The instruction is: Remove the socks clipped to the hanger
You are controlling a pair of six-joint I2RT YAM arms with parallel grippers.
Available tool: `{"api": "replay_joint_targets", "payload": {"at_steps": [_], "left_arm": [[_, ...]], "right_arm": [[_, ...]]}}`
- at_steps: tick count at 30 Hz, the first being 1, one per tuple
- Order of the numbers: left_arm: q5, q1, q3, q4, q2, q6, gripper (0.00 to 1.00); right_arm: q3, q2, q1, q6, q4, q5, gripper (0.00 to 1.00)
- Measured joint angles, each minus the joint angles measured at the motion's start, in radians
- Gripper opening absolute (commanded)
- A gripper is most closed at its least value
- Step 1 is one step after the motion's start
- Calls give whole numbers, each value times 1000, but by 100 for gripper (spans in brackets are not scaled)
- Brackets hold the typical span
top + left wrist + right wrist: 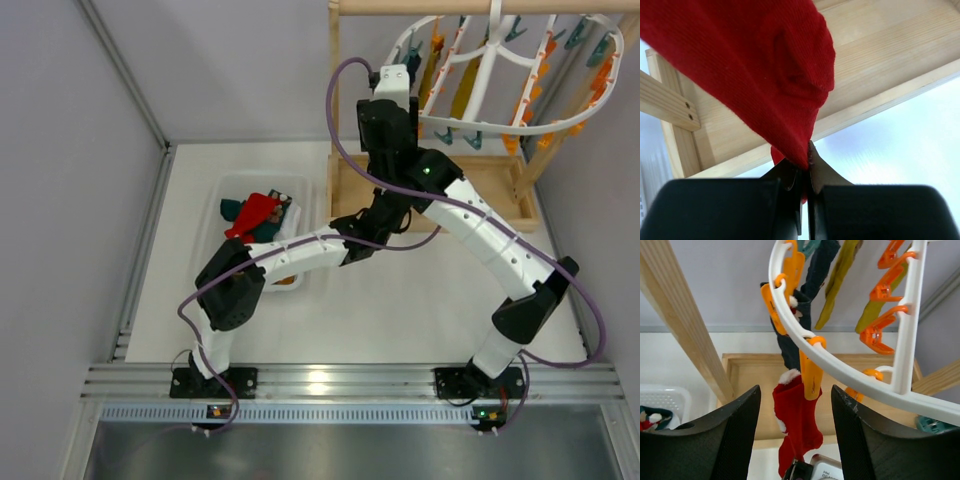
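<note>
- Lying in the white basket (210, 228) at left of the overhead view: one red sock (256, 214), teal fabric (232, 210).
- Left claw (806, 167) pinches shut on the hanging sock (765, 65) at its toe, over the wooden tray (880, 60).
- Right claw (796, 440) spread wide, flanking that sock, which is clipped by an orange clothespin (811, 377) on the hanger (840, 371).
- Mustard socks (837, 280) hang behind, upper frame.

White table (400, 310) with wooden stand (505, 178), plastic basket (213, 215)

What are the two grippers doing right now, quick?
Left gripper: closed, pinching the red sock.
Right gripper: open, holding nothing.
</note>
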Motion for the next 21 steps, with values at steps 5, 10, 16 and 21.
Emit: {"api": "replay_joint_targets", "payload": {"at_steps": [5, 10, 16, 21], "left_arm": [[23, -11, 0, 8, -6, 0, 0], [37, -18, 0, 13, -6, 0, 0], [43, -23, 0, 14, -6, 1, 0], [46, -31, 0, 15, -7, 2, 0]], "right_arm": [[0, 7, 0, -8, 14, 63, 57], [19, 61, -2, -11, 36, 92, 57], [46, 119, -12, -44, 55, 145, 56], [45, 122, -19, -57, 74, 174, 54]]}}
